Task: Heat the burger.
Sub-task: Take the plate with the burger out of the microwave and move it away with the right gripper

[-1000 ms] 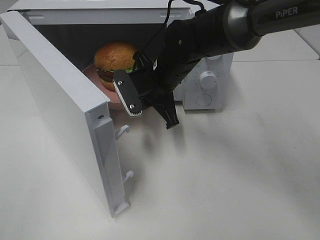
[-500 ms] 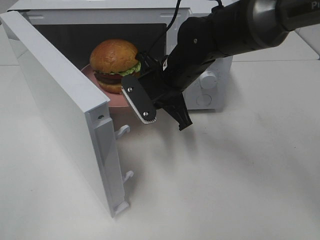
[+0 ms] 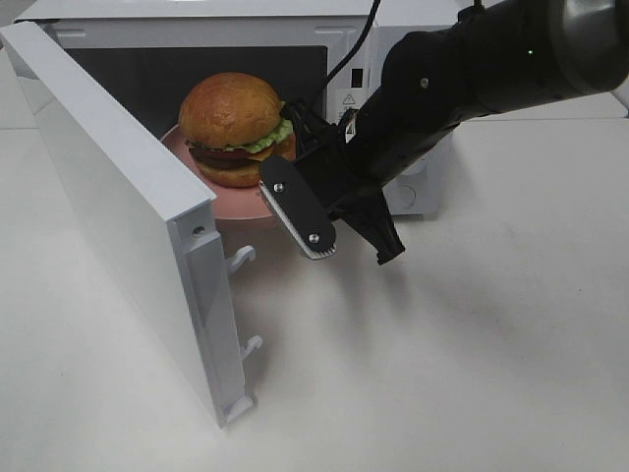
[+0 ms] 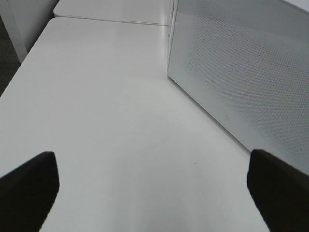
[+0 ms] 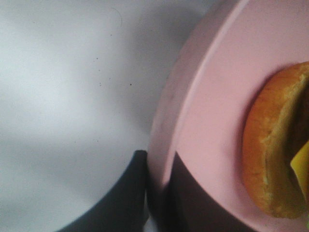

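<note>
1. The burger [image 3: 234, 125] sat on the pink plate [image 3: 228, 200], at the mouth of the open microwave [image 3: 206, 34], partly out past the front edge.
2. The right gripper [image 5: 155, 186] was clamped on the plate's rim, one finger above it and one below, as the right wrist view showed.
3. Compared with a second before, the right arm [image 3: 472, 74] had drawn back toward the right, and the plate with the burger had come outward with it; more of the bun, lettuce and cheese was visible.
4. The microwave door [image 3: 118, 211] stood swung wide open on the left, in the same place as before.
5. The left gripper [image 4: 154, 188] had its jaws spread wide, holding nothing, above the white table [image 4: 106, 121] beside the perforated door panel.
</note>
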Available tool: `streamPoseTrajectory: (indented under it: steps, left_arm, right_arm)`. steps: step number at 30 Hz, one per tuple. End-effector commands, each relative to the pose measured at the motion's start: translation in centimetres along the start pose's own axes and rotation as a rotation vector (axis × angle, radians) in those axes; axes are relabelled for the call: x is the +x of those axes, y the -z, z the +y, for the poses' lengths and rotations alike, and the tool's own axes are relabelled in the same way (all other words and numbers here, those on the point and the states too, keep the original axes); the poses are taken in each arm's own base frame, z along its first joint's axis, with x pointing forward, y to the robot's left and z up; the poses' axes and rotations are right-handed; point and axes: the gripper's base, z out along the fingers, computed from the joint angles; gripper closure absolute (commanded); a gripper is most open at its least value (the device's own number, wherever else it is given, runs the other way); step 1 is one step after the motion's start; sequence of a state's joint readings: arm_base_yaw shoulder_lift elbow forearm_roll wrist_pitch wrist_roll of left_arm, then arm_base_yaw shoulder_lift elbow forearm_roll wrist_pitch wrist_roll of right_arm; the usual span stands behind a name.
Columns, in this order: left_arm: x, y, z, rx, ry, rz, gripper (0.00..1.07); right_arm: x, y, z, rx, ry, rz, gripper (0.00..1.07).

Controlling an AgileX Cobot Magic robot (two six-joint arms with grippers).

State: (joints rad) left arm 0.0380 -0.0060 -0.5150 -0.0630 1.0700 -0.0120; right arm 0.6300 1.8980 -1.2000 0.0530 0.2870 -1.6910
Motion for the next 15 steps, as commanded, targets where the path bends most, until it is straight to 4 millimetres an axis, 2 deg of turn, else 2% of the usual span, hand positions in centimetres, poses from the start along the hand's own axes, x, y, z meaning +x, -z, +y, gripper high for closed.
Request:
streamPoseTrajectory:
  steps: [1, 15]
  left_arm:
    - [0.1, 0.2, 0.0, -0.004, -0.002, -0.017, 0.09]
    - [0.1, 0.2, 0.0, -0.004, -0.002, -0.017, 0.09]
  right_arm:
    - [0.8, 1.7, -1.3, 0.119, -0.038, 0.022, 1.07]
    - [0.2, 5.1, 0.3, 0.141, -0.039, 0.022, 1.07]
